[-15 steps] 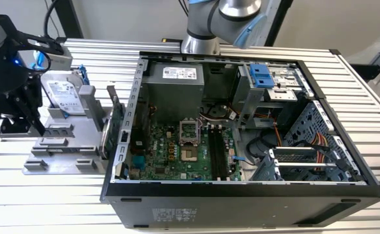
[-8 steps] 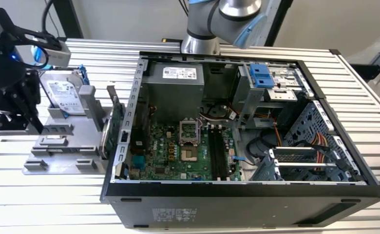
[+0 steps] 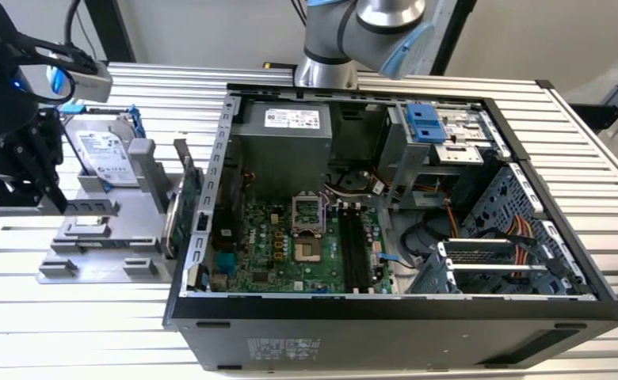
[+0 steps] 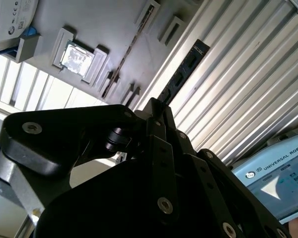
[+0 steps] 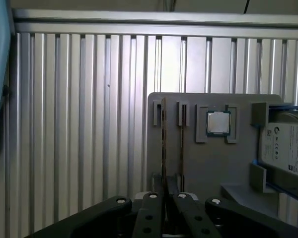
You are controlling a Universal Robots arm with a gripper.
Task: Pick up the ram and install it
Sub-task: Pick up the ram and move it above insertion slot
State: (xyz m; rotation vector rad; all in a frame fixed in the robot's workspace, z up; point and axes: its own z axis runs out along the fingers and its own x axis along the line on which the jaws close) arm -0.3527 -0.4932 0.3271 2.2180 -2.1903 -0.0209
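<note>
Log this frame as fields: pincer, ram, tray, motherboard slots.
pincer: shut on the ram, outside the case, at the exterior view's left
ram: dark stick reaching out from the pincer, above the ribbed table
gray tray: carries a processor chip and a hard drive
motherboard slots: black, no stick seated
task: ram not installed yet

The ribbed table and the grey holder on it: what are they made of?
The table looks like bare aluminium: silvery ribbed slats with a soft sheen. The grey holder seems to be matte plastic, perhaps printed: dull, even grey with shaped slots.
</note>
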